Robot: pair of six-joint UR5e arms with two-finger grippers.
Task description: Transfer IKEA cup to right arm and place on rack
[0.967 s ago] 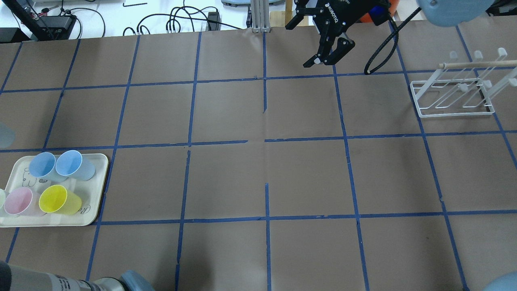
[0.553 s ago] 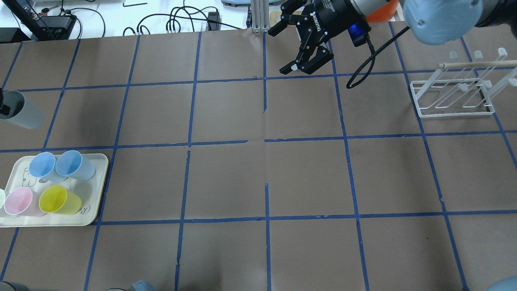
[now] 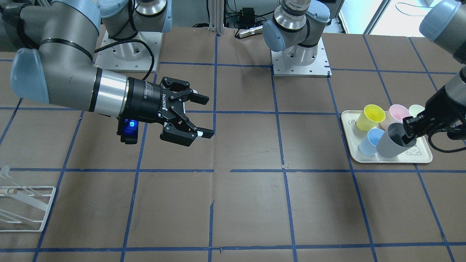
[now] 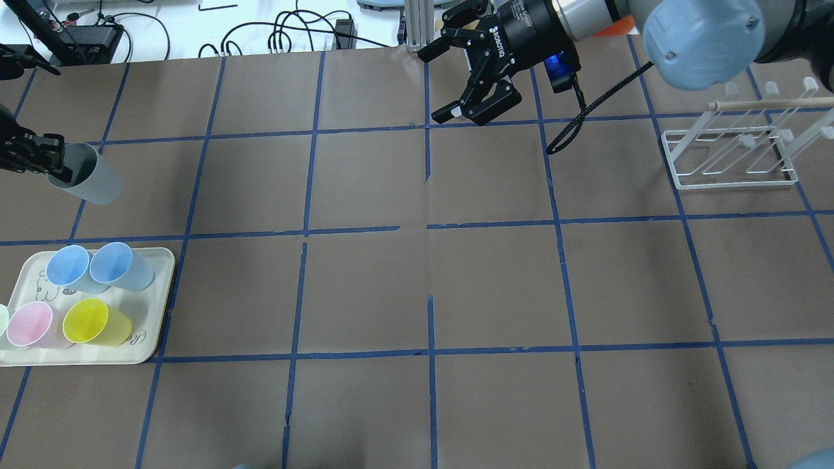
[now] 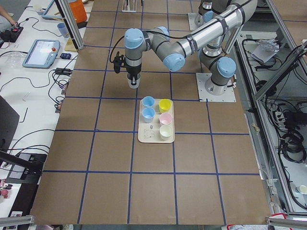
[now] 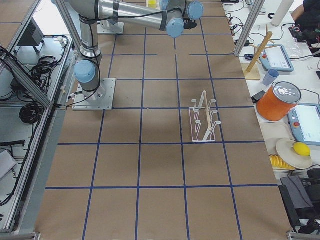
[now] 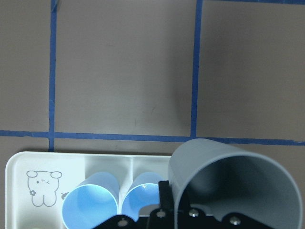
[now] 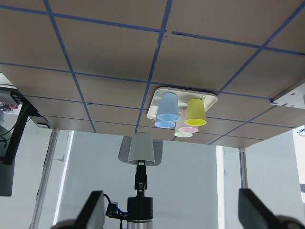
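Left tool (image 4: 60, 170) has the cup (image 4: 89, 177) pinched by the rim, one finger inside. The cup is upright and up off the surface (image 4: 417, 286), just past the tray (image 4: 163, 286). Right tool (image 4: 438, 85) is spread wide with nothing in it, well apart from the cup. Rack (image 4: 736, 185) sits at the right end.

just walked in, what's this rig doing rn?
Cup handover, early stage. The left end effector pinches the grey IKEA cup by its rim and holds it in the air beside the tray, where the other cups sit. The right end effector is open and empty, pointed across the table toward it, with a wide gap between the two. The rack at the right end holds no cup yet.
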